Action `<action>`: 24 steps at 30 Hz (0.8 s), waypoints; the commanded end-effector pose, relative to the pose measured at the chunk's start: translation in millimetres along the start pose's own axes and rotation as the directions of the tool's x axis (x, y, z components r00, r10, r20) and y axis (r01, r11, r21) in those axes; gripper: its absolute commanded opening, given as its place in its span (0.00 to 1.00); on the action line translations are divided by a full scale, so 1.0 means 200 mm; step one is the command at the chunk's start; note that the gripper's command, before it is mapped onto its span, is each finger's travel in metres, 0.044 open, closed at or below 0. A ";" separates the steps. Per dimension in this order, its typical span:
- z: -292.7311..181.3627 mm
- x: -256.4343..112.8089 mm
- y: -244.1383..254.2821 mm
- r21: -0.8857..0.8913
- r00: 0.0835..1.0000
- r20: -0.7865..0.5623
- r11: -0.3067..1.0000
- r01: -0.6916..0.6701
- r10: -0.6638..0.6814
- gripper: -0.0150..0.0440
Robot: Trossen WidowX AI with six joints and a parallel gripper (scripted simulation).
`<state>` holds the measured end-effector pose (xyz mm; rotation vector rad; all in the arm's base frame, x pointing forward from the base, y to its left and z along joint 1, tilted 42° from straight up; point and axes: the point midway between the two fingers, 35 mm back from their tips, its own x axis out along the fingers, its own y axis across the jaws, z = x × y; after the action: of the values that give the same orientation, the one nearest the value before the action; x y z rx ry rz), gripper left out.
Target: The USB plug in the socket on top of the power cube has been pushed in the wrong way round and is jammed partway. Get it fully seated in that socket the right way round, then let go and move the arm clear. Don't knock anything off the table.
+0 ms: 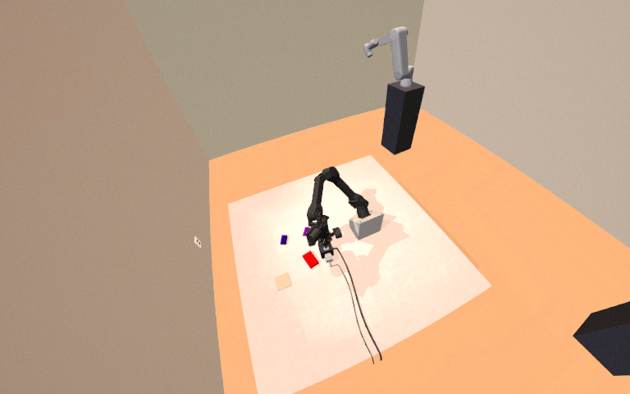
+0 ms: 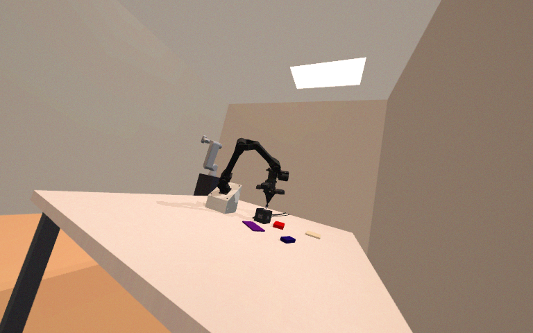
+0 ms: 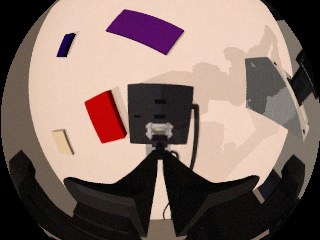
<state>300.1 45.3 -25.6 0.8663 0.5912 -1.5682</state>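
The dark power cube [image 1: 326,251] [image 2: 262,216] [image 3: 175,102] stands on the table, with small slots in its top in the wrist view. My gripper [image 2: 266,205] [image 3: 160,154] points down over the cube's top and is shut on the USB plug. The plug shows a dark body and a pale, shiny part [image 3: 160,131] at the edge of the cube's top that is nearest the fingers. Whether its tip is inside the socket or just above it, and which way round it is, I cannot tell. In the top view the arm hides the fingertips.
A red block [image 1: 310,259] [image 2: 278,225] [image 3: 105,117] lies close beside the cube. A purple slab [image 2: 253,225] [image 3: 145,31], a dark blue block [image 1: 284,240] [image 2: 287,239] [image 3: 66,45] and a beige slab [image 1: 283,281] [image 2: 313,235] [image 3: 63,142] lie farther off. Cables [image 1: 355,297] trail to the table's edge.
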 end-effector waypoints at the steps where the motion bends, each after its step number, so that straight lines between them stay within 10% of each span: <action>1: 0.00 0.00 0.00 -0.004 1.000 -0.004 1.000 0.000 0.000 0.25; 24: 0.00 0.01 0.00 -0.004 1.000 -0.004 1.000 0.000 0.000 0.25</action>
<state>300.0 43.7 -27.3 0.8692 0.5919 -1.5677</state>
